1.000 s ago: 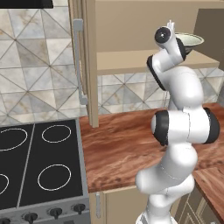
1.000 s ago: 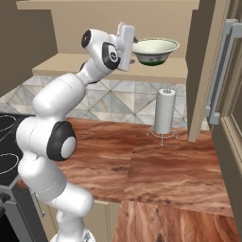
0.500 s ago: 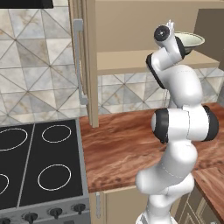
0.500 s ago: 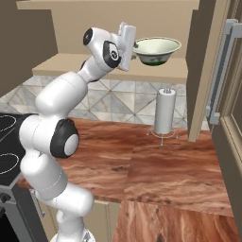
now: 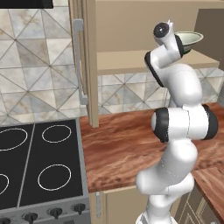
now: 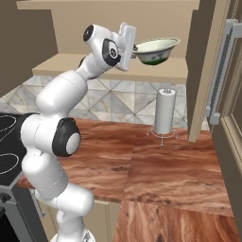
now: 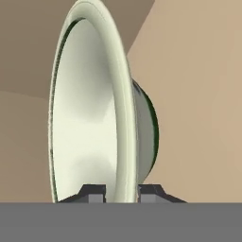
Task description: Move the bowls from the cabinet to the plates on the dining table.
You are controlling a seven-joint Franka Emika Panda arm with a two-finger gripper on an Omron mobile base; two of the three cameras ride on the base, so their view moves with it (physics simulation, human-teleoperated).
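Observation:
A small, deep, pale green-white bowl (image 6: 157, 49) sits at the front of the shelf (image 6: 71, 66) inside the open tan cabinet (image 5: 131, 26). My gripper (image 6: 135, 47) reaches in level from the left and is shut on the bowl's near rim. In the hand view the bowl (image 7: 94, 118) stands on edge, its rim between the two fingertips of the gripper (image 7: 122, 193). From the left base view the bowl (image 5: 191, 39) peeks out behind the hand. The plates and the dining table are out of view.
An open cabinet door (image 5: 89, 65) with a long silver handle (image 5: 78, 61) hangs left of the arm; another door (image 6: 227, 80) stands at the right. A paper towel holder (image 6: 165, 113) stands on the reddish wood counter (image 6: 142, 160). A black stove (image 5: 35, 166) lies left.
The fingers have closed from wide open onto the bowl's rim. The arm has shifted slightly and the bowl has tipped, its right side higher.

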